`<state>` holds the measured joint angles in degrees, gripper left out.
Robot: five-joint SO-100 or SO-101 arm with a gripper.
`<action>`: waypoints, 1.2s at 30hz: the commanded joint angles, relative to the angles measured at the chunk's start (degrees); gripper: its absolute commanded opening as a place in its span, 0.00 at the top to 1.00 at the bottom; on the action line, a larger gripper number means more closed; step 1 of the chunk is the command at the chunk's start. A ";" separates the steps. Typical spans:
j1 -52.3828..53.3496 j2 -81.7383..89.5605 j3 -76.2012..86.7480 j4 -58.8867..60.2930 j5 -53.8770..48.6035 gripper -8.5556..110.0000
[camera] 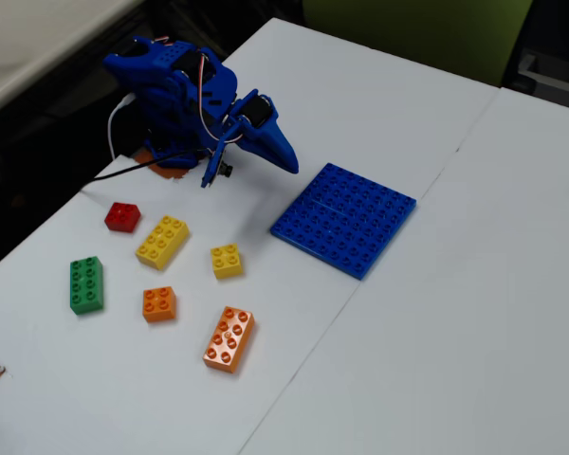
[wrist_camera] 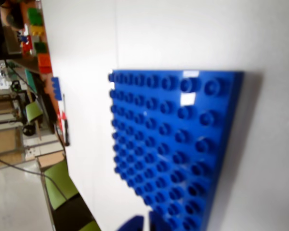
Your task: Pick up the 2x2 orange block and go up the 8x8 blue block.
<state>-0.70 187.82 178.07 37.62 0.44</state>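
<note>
The 2x2 orange block (camera: pixel 158 303) lies on the white table at the front left of the fixed view, free of the arm. The 8x8 blue block (camera: pixel 344 219) lies flat in the middle of the table and fills the centre of the wrist view (wrist_camera: pixel 173 144). My gripper (camera: pixel 286 159) is on the folded blue arm at the back left. It points toward the near-left corner of the blue block, above the table and apart from it. Its jaws look closed and hold nothing. Only the blue tips of the gripper (wrist_camera: pixel 145 224) show at the bottom edge of the wrist view.
Around the orange block lie a red brick (camera: pixel 122 217), a long yellow brick (camera: pixel 162 241), a yellow square brick (camera: pixel 227 261), a green brick (camera: pixel 86 284) and a longer pale orange brick (camera: pixel 229 338). The table's left edge drops off beside the arm base.
</note>
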 commanded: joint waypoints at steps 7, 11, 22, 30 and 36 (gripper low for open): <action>-0.79 2.46 2.37 0.18 -0.62 0.93; -0.44 1.14 1.32 -0.53 -0.79 0.93; 0.62 -12.74 -15.03 -2.29 -11.95 0.93; 2.90 -26.63 -30.06 -3.87 -20.83 0.93; 5.45 -38.41 -42.89 -1.58 -31.29 0.93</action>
<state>3.96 153.54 142.65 35.42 -26.89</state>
